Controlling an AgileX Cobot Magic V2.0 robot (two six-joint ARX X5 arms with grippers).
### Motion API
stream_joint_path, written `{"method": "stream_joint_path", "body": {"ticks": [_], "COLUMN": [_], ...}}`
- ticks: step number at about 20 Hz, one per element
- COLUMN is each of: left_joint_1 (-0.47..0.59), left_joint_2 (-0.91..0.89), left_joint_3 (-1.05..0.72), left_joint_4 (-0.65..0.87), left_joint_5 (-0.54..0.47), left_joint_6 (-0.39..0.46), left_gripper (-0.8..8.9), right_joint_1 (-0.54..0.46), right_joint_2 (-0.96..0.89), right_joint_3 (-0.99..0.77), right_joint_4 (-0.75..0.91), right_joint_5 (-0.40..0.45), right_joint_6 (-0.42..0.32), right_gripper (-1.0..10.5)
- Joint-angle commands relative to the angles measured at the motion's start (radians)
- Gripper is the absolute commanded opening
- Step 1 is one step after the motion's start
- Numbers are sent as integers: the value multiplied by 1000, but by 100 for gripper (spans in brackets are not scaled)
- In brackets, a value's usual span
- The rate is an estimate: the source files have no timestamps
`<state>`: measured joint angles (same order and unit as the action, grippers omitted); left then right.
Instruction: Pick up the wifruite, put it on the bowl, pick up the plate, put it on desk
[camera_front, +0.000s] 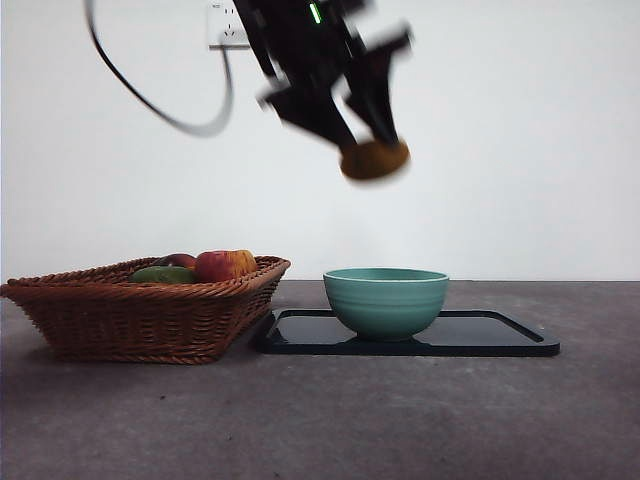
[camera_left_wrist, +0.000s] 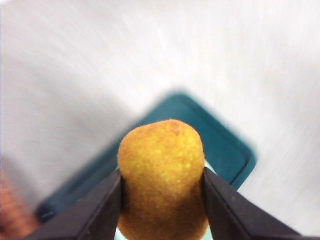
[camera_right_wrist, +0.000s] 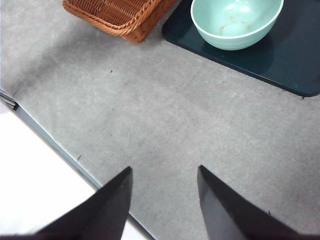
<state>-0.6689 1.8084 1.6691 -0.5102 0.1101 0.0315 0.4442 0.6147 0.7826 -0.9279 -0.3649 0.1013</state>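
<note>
High above the table, my left gripper (camera_front: 372, 150) is shut on the tan-brown wifruite (camera_front: 374, 159), which fills the space between the jaws in the left wrist view (camera_left_wrist: 162, 175). It hangs over the teal-green bowl (camera_front: 385, 298), well clear of the rim. The bowl stands empty on a dark flat plate (camera_front: 500, 335) on the desk (camera_front: 400, 420). In the right wrist view the bowl (camera_right_wrist: 235, 22) and plate (camera_right_wrist: 295, 60) lie far from my right gripper (camera_right_wrist: 165, 200), which is open above bare desk near the table's edge.
A brown wicker basket (camera_front: 140, 310) holding a red-yellow apple (camera_front: 225, 264) and a green fruit (camera_front: 163, 274) stands left of the plate. A black cable (camera_front: 160, 110) loops down from the arm. The table's edge (camera_right_wrist: 55, 145) runs close to the right gripper.
</note>
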Motion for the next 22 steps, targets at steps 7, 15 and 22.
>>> {"method": "stream_joint_path", "body": {"ticks": [7, 15, 22], "left_joint_1": [35, 73, 150], "left_joint_2": [-330, -412, -412], "left_joint_3": [30, -51, -404], "left_joint_4": [-267, -362, -141], "left_joint_5": [-39, -200, -218], "left_joint_6": [-237, -338, -407], "left_gripper": [179, 183, 186], "right_joint_1": [5, 5, 5], "right_joint_2": [3, 3, 3], "right_joint_3": [3, 3, 3], "right_joint_4": [14, 14, 14], "right_joint_5": [6, 6, 6], "right_joint_6": [-8, -8, -8], "right_gripper": [208, 208, 208]}}
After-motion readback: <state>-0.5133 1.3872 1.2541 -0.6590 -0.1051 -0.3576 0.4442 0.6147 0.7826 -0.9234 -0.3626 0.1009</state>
